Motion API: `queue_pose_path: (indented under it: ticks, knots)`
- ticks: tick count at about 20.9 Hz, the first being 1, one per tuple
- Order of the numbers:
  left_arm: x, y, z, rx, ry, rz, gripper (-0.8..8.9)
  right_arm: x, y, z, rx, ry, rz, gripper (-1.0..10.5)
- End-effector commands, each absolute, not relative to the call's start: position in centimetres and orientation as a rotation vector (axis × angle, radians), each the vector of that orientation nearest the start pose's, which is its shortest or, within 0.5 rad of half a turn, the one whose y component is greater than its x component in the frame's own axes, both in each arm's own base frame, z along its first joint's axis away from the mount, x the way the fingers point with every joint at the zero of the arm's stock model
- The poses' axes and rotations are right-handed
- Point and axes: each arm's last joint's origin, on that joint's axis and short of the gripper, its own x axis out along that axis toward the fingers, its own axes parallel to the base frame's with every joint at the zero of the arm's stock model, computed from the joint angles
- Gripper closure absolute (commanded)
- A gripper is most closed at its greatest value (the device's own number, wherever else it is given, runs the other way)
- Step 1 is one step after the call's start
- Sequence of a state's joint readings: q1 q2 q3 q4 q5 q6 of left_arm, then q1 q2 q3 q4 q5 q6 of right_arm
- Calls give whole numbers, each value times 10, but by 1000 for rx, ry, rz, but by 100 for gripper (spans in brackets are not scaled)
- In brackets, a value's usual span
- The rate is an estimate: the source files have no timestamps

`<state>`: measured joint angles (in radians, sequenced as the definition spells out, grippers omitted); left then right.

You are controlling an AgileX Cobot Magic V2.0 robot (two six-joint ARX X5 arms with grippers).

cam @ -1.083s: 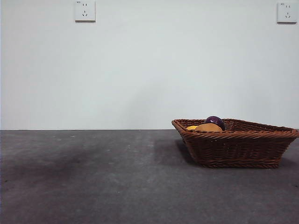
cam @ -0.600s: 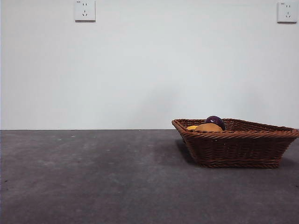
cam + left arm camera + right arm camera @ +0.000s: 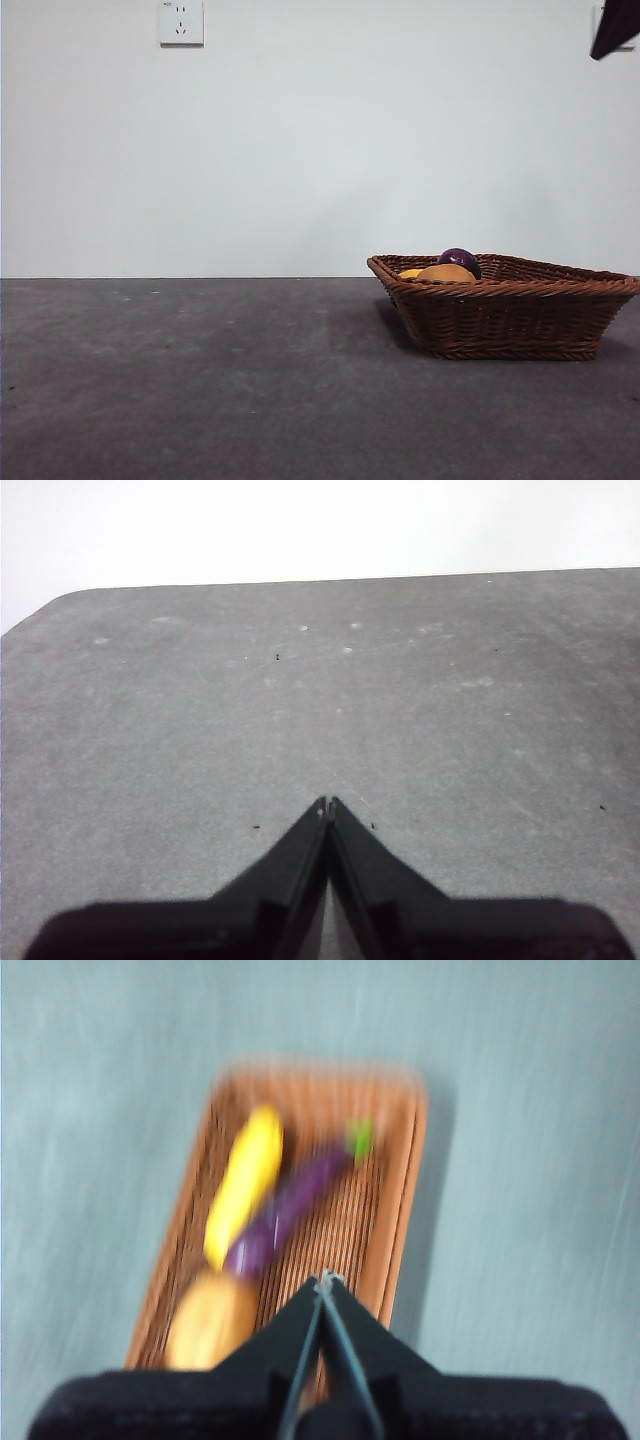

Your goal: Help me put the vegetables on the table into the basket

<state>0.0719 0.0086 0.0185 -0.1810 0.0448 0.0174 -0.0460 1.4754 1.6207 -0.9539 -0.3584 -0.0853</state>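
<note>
A white wall backs the grey table (image 3: 200,380). At lower right we see the basket (image 3: 510,320) holding eggplant (image 3: 285,1210), potato (image 3: 210,1325) and yellow piece (image 3: 243,1185), so we judge nothing remains. Right gripper (image 3: 326,1280) and left gripper (image 3: 328,803) are both closed, empty.

The basket (image 3: 505,308) is dark reddish-brown wicker. Inside it lie a glossy purple eggplant (image 3: 285,1212) with a green stem, a yellow vegetable (image 3: 243,1184) and a tan-brown potato (image 3: 210,1322) — all blurred. The worktop (image 3: 220,390) is matte, mottled dark grey. Both pincers — left pincer (image 3: 328,803), right pincer (image 3: 325,1278) — are black.
</note>
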Motion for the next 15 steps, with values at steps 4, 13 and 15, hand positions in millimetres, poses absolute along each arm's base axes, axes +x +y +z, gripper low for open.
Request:
queue_pose_path:
  ticks: [4, 13, 15]
  knots:
    - [96, 6, 150, 4, 159, 21, 817, 311, -4, 407, 40, 560, 325, 946]
    - [96, 6, 150, 4, 163, 22, 817, 313, -4, 410, 32, 520, 325, 946]
    - [96, 6, 150, 4, 166, 21, 817, 313, -4, 410, 31, 518, 325, 946]
